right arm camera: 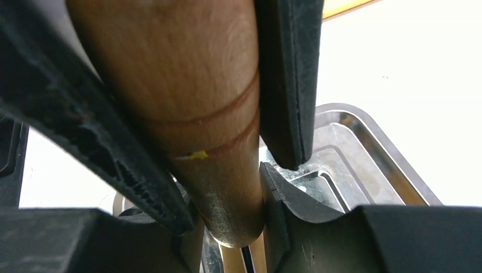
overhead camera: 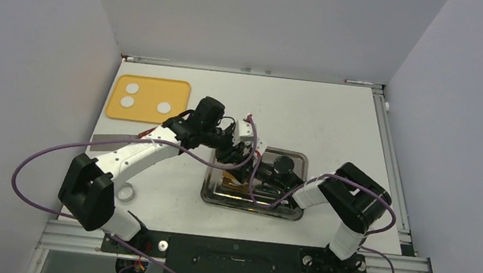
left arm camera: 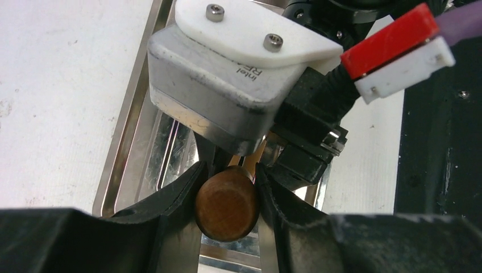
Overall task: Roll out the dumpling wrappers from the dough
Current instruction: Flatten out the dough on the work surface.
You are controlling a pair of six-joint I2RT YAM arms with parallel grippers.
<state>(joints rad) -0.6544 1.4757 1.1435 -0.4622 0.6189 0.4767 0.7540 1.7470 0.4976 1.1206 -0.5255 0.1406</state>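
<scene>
The dough [overhead camera: 127, 101] lies as three lumps on the yellow board [overhead camera: 177, 93], upper left. At centre frame, over the metal tray [overhead camera: 295, 158], the left gripper [left arm camera: 227, 185] and right gripper [right arm camera: 224, 213] each clamp the wooden rolling pin [left arm camera: 227, 209].

LIGHT: bright, even, from overhead; only soft shadows fall on your white desk [overhead camera: 335, 119] | GLARE: steel tray [left arm camera: 122, 170] throws hot streaks at you | EXPOSURE: desk washes out white in your wrist views; dough [overhead camera: 127, 101] stays distinct | FOCUS: top view sharp; rolling pin [right arm camera: 187, 85] looms close, slightly soft
</scene>
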